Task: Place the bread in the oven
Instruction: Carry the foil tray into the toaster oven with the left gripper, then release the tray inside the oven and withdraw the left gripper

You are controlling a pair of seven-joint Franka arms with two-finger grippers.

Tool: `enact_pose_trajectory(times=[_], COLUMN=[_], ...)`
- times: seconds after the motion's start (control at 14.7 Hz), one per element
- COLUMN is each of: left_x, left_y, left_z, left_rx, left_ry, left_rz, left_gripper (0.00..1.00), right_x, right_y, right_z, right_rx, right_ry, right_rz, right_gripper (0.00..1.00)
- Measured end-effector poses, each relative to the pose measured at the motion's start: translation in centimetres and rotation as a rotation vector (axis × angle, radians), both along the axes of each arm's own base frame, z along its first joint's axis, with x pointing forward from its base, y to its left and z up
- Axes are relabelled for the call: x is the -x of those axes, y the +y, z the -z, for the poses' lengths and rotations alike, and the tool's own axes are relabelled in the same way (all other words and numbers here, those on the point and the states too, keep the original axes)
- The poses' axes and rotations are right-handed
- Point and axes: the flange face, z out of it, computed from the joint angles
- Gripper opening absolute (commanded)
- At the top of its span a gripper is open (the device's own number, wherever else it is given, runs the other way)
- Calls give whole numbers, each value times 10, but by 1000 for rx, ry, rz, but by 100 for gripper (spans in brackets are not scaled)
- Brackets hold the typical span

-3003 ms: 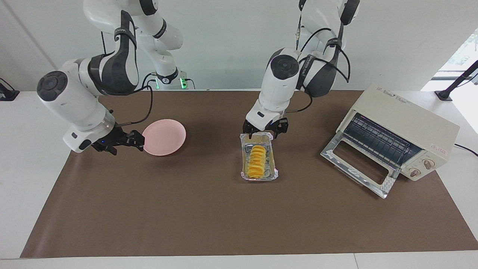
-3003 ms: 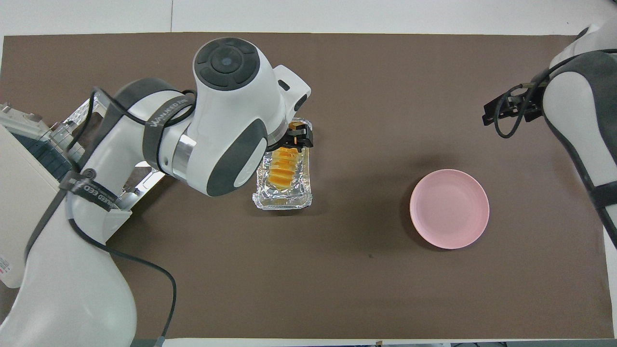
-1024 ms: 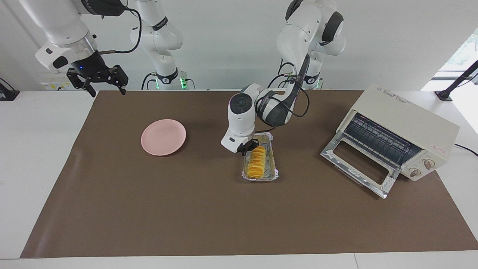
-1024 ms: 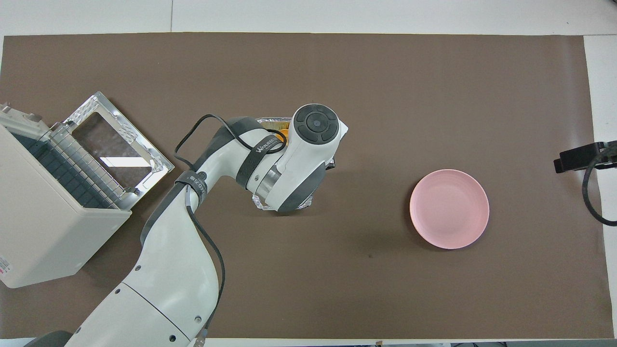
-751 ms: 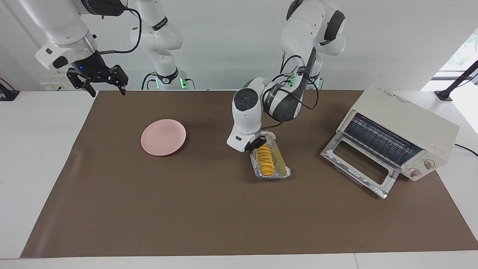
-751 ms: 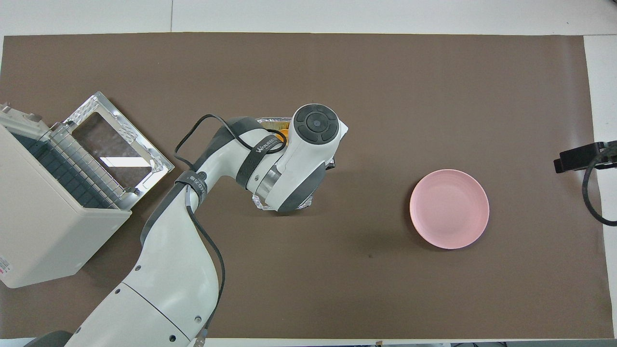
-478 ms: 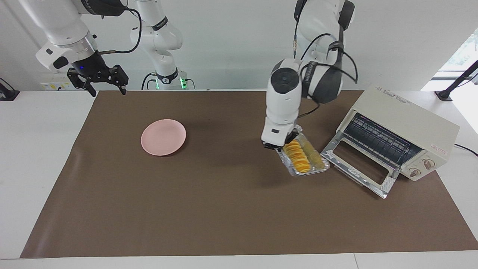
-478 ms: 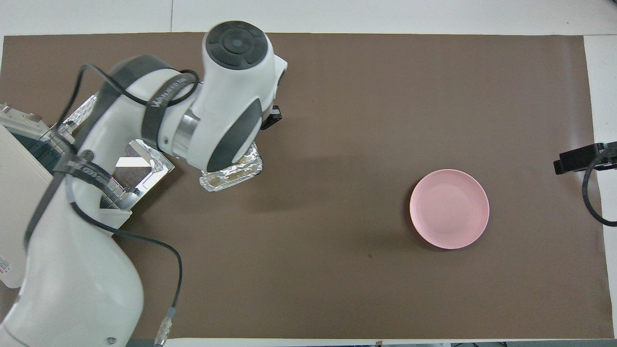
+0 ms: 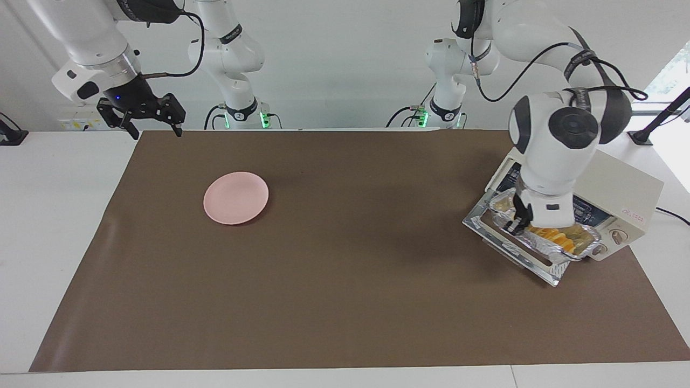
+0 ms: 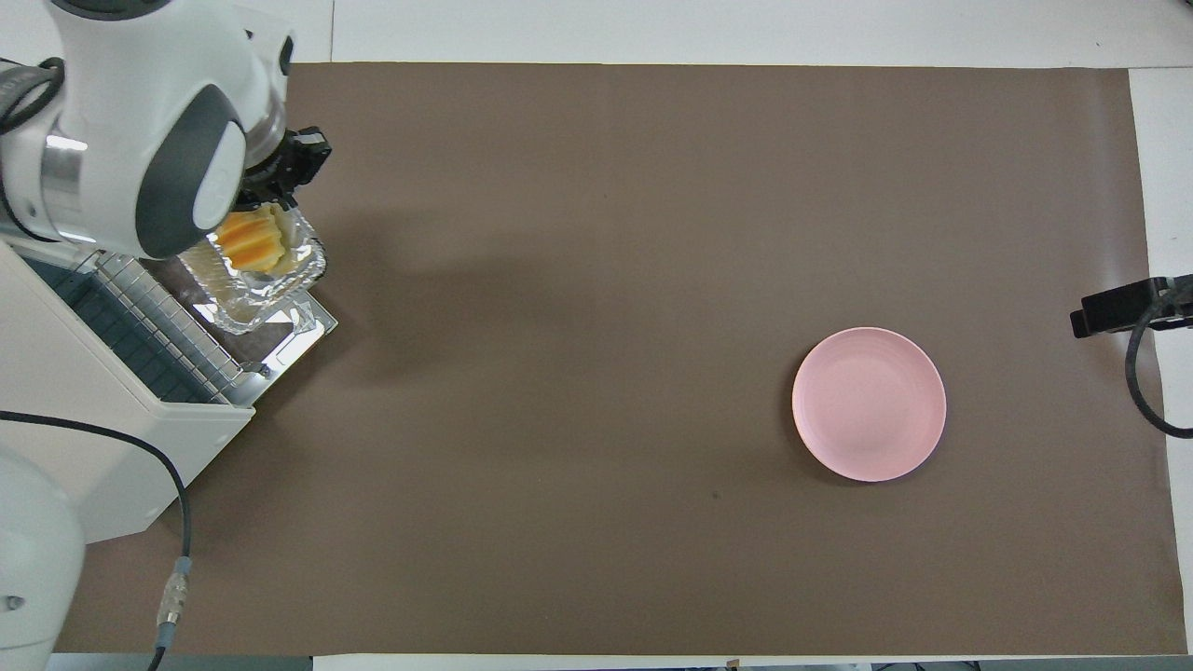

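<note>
The bread (image 9: 555,235) is a ridged yellow-orange loaf lying in a crinkled foil tray (image 9: 571,249). My left gripper (image 9: 518,223) is shut on the tray's rim and holds it just above the dropped glass door (image 9: 545,269) of the cream oven (image 9: 628,180), in front of the wire rack. In the overhead view the bread (image 10: 248,240) and foil tray (image 10: 250,300) show beneath the left gripper (image 10: 280,191), beside the oven (image 10: 93,438). My right gripper (image 9: 152,128) waits open and empty, raised over the middle of the mat's edge at the right arm's end.
A pink plate (image 9: 235,198) lies empty on the brown mat toward the right arm's end; it also shows in the overhead view as the pink plate (image 10: 869,403). The oven's knobs (image 9: 617,236) face away from the robots.
The left arm has swung the foil tray with the bread from mid-table to over the oven's open door. The right arm has risen and moved aside.
</note>
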Motion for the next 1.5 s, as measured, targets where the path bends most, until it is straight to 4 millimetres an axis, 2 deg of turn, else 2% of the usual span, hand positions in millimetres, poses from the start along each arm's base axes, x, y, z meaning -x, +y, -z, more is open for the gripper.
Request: enact_pose_trajectory(times=[0.07,0.14,0.48,0.89,1.5], left_x=[-2,-2,18,44,62], left_y=[24,37,37,40,49], left_z=[6,14,65,67,78], left_rx=[-11,-23,-40,-79,-105], left_ry=[15,32,148,254,305], left_rz=[-11,-16,-9,-14,-19], left_gripper=[0,0,0,0,0], right_x=[0,0,0,0,0], right_y=[0,0,0,0,0], right_z=[0,0,0,0,0], right_rx=[0,0,0,0,0], right_ry=[0,0,0,0,0], right_rz=[0,0,0,0,0], right_gripper=[100,100,100,100,100])
